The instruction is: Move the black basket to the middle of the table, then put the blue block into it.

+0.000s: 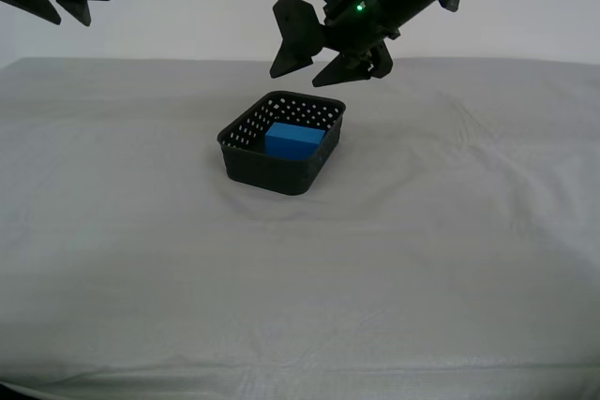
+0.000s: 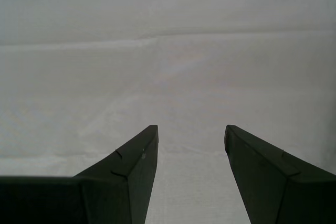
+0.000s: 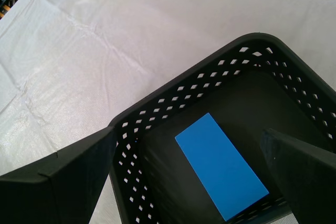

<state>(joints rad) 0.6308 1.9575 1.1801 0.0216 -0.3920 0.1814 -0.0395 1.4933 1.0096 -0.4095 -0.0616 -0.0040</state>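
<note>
The black basket (image 1: 272,170) stands near the middle of the table (image 1: 422,259), which is covered in pale cloth. The blue block (image 1: 292,140) lies inside it, on the basket floor. My first gripper (image 1: 295,80) hangs open and empty just above the basket's far rim. The first wrist view looks down between its jaws (image 3: 189,132) at the basket (image 3: 173,98) and the block (image 3: 220,163). My second gripper (image 1: 70,18) is raised at the exterior view's top left, far from the basket. It is open and empty (image 2: 190,127), with only cloth in front of it.
Bare wrinkled cloth lies all round the basket. The table's front edge runs along the bottom of the exterior view (image 1: 300,383). A pale wall stands behind the table.
</note>
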